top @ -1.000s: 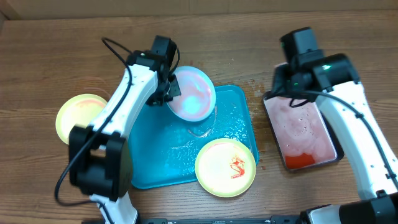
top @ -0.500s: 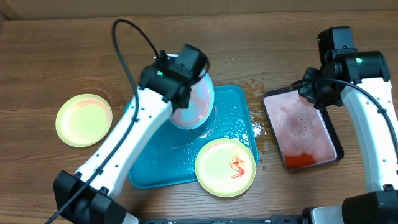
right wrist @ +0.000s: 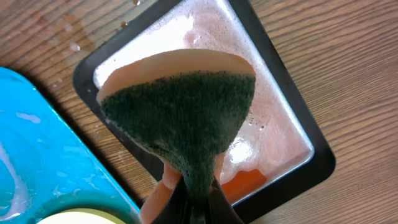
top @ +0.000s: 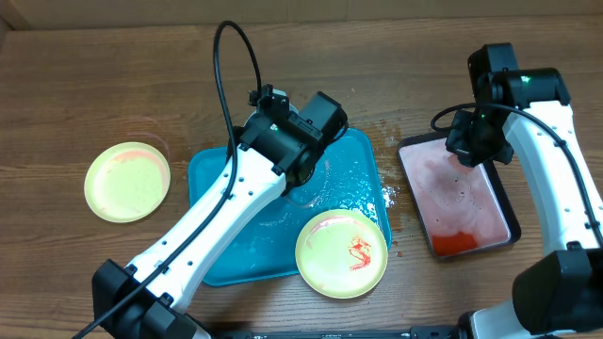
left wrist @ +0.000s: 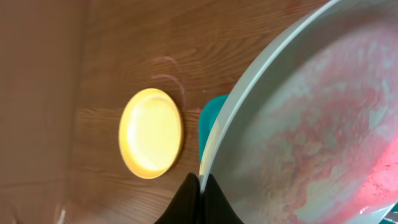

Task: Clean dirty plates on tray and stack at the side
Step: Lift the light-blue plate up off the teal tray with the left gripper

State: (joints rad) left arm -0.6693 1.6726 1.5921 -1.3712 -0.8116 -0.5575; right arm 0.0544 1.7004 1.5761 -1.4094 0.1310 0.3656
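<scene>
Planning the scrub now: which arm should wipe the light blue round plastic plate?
Right. The right claw grips the green-faced sponge over the black-rimmed tray; the left claw holds the light blue plate.

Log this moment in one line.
left gripper: shut on light blue plate, over turquoise tray | right gripper: shut on sponge, over black tray | smeared yellow plate: tray corner | other yellow plate: tabletop
</scene>
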